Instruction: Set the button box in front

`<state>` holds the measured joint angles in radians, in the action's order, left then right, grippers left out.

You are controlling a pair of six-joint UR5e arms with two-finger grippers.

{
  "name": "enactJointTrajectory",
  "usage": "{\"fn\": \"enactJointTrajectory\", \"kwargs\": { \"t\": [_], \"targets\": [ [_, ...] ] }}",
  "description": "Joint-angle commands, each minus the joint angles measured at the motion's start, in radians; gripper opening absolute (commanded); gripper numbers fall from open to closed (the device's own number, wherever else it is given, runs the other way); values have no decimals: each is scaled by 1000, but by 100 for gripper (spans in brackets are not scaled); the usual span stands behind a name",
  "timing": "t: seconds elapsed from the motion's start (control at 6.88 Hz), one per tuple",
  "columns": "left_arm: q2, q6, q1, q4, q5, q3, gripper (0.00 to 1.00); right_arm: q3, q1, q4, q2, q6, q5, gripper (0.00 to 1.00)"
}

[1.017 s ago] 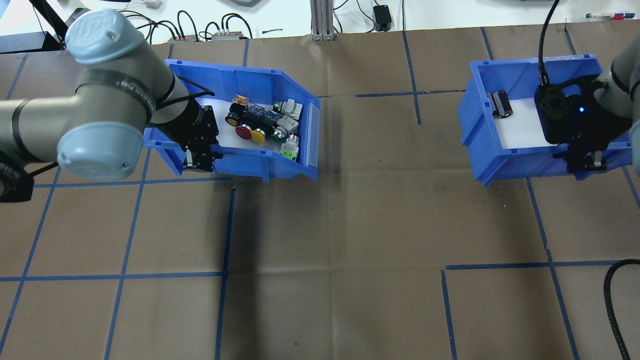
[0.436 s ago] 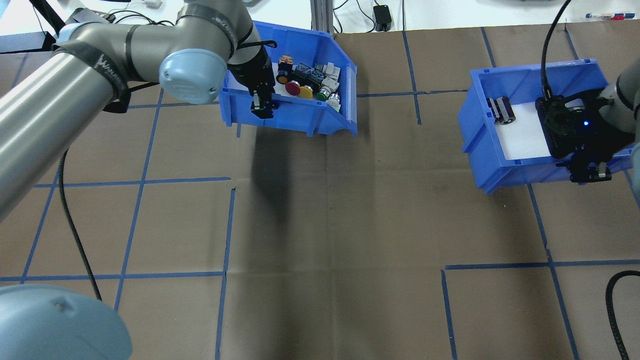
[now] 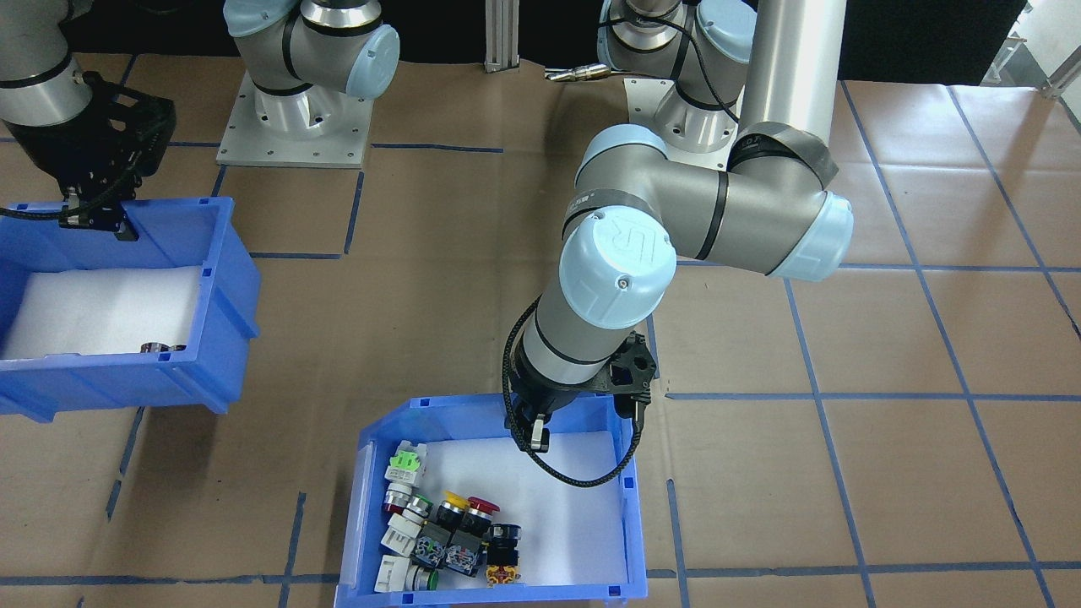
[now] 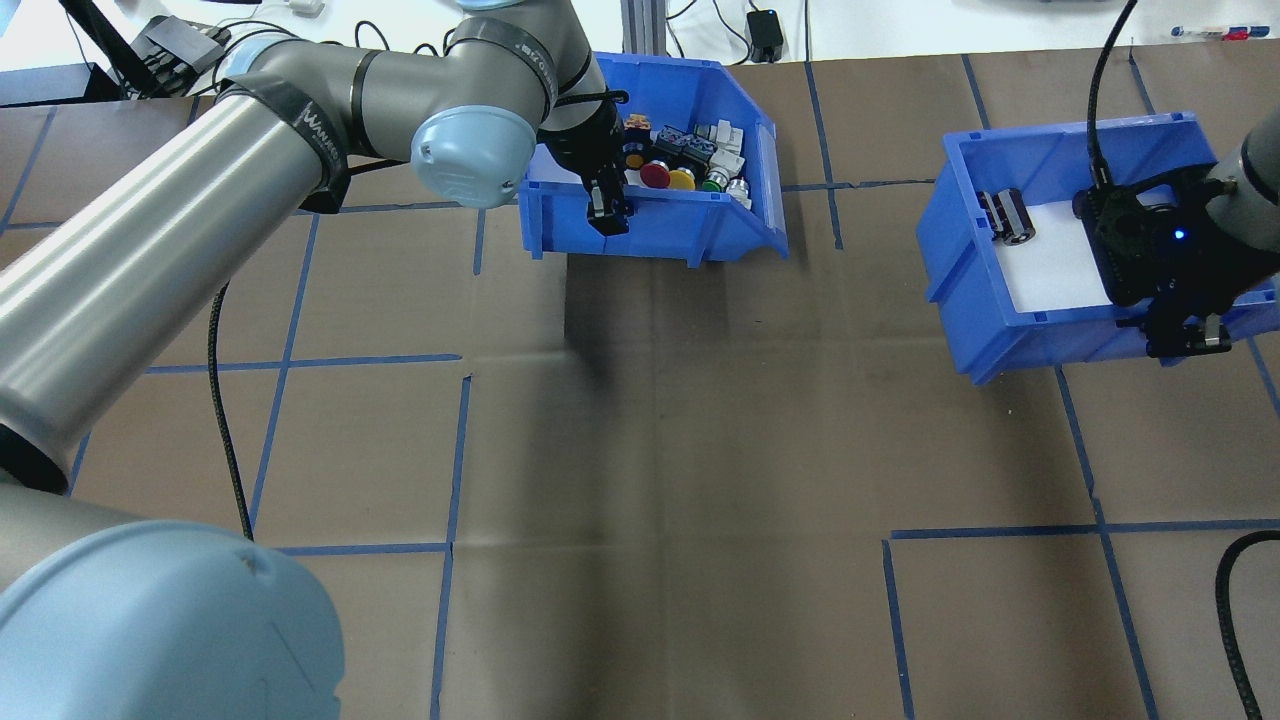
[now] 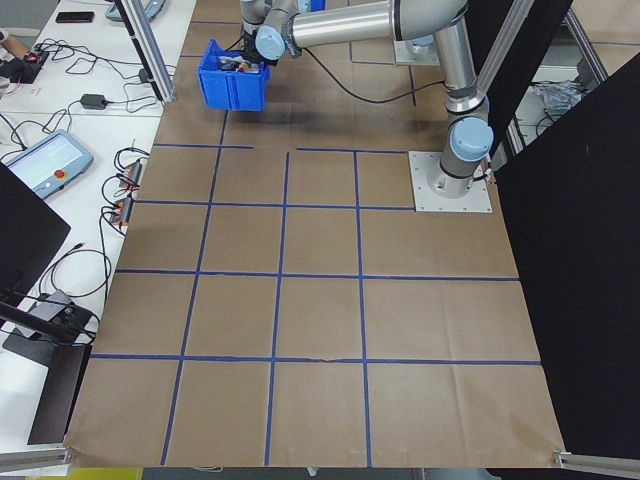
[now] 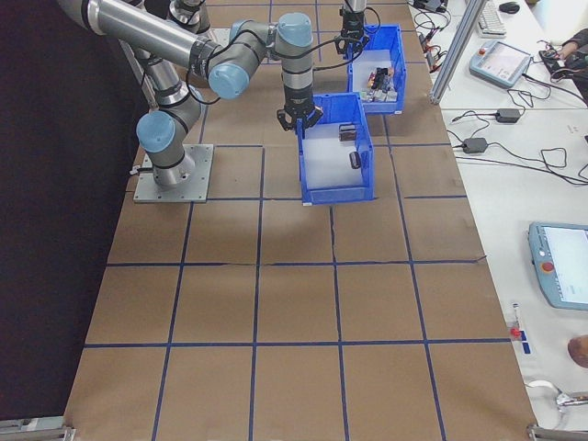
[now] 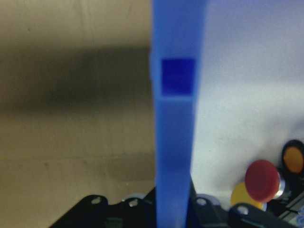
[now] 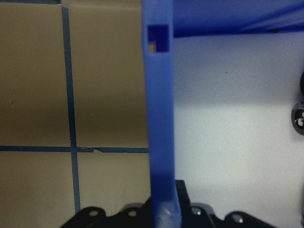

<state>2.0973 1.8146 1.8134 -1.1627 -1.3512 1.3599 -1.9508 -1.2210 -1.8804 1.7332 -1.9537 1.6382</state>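
The button box [image 4: 660, 228] is a blue bin with a white liner. A cluster of red, yellow, green and black push buttons [image 4: 685, 160] lies inside it. It is at the far edge of the table, near the middle. My left gripper [image 4: 606, 212] is shut on its near wall, and that wall [image 7: 175, 142] fills the left wrist view between the fingers. Seen from the front, the box [image 3: 365, 473] lies at the bottom centre under my left gripper [image 3: 539, 437]. My right gripper [image 4: 1186, 336] is shut on the near wall of a second blue bin [image 4: 1000, 320].
The second bin holds a few dark cylinders [image 4: 1010, 215] on white foam and sits tilted at the right. Blue tape lines grid the brown table cover [image 4: 700, 450]. Cables and small devices [image 4: 765, 30] lie on the white bench beyond the far edge.
My left arm has carried the button box away from the robot and toward the table's middle. The right gripper and its bin have shifted only slightly.
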Motion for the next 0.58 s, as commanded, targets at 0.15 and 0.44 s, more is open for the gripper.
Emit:
{"fn": "enactJointTrajectory", "kwargs": {
  "t": [0.15, 0.44],
  "targets": [
    [38, 60, 9, 77, 101, 8, 4, 24, 0, 29, -15, 1, 0, 1],
    [38, 60, 14, 78, 110, 15, 19, 24, 0, 29, -15, -1, 0, 1]
  ]
}}
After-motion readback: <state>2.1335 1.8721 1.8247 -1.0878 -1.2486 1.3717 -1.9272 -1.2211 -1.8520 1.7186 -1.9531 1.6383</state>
